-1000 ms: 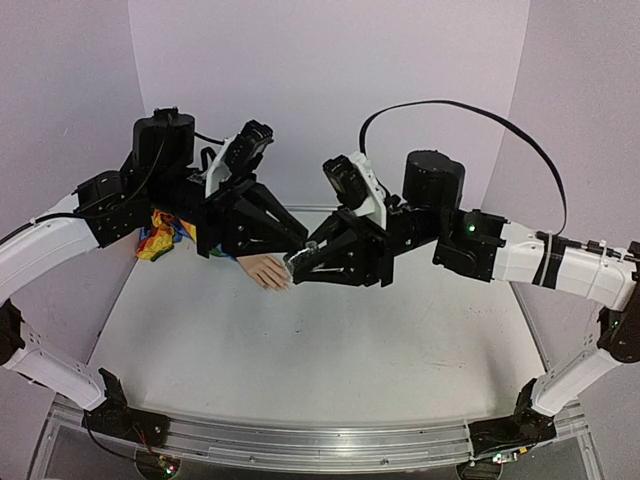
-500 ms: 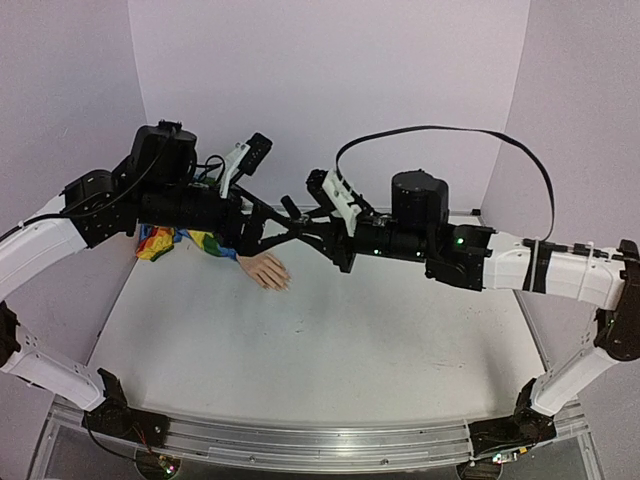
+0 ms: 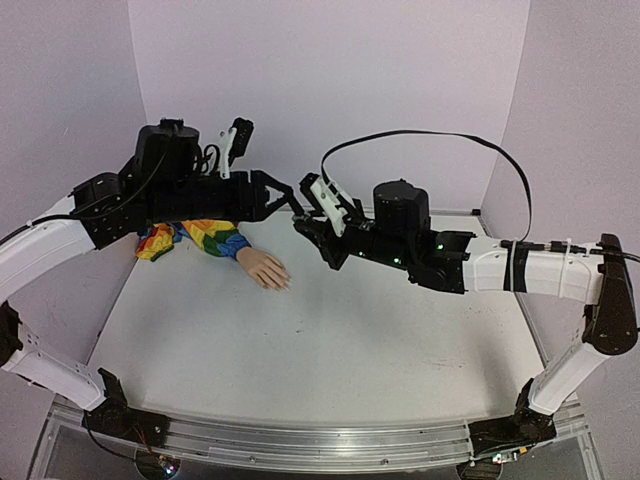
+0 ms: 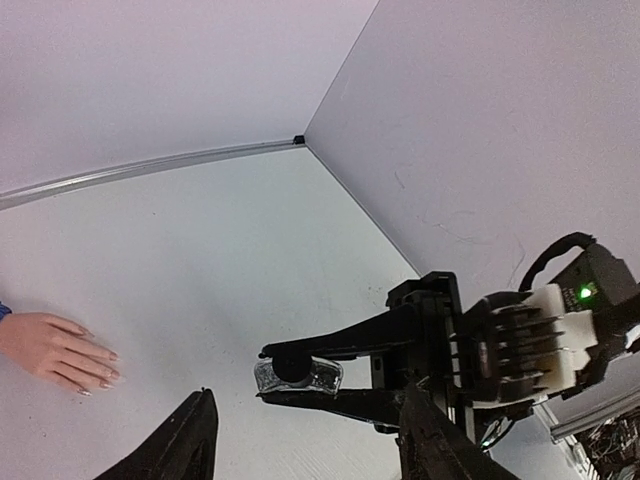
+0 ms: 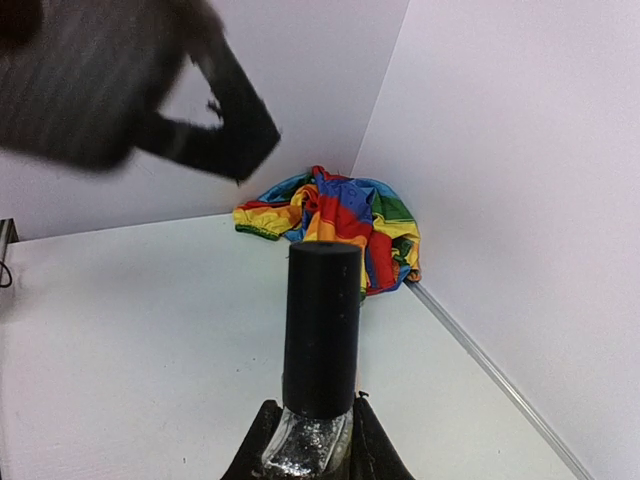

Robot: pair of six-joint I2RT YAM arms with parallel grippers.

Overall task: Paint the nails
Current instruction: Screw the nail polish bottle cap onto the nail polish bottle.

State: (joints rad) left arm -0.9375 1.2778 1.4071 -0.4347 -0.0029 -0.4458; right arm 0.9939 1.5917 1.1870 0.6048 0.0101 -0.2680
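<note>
The fake hand [image 3: 265,268] lies on the white table, its pale nails [image 4: 103,364] pointing right, with the rainbow sleeve [image 3: 200,238] bunched behind it. My right gripper [image 3: 303,226] hovers above and right of the hand, shut on the clear glass base of a small nail polish bottle [image 5: 320,340]. The bottle's black cap [image 4: 291,366] points at my left gripper [image 3: 290,200]. That gripper is open, its fingers [image 4: 190,440] spread either side of the cap and a short way off it, holding nothing.
Lilac walls close in the table at the back and both sides. The sleeve [image 5: 335,225] sits in the back left corner. The right arm's black cable [image 3: 430,135] loops above the arm.
Both grippers have lifted up and back from the hand's fingertips. The right one has turned the bottle's cap toward the left gripper. The left jaws have gone from shut to open.
</note>
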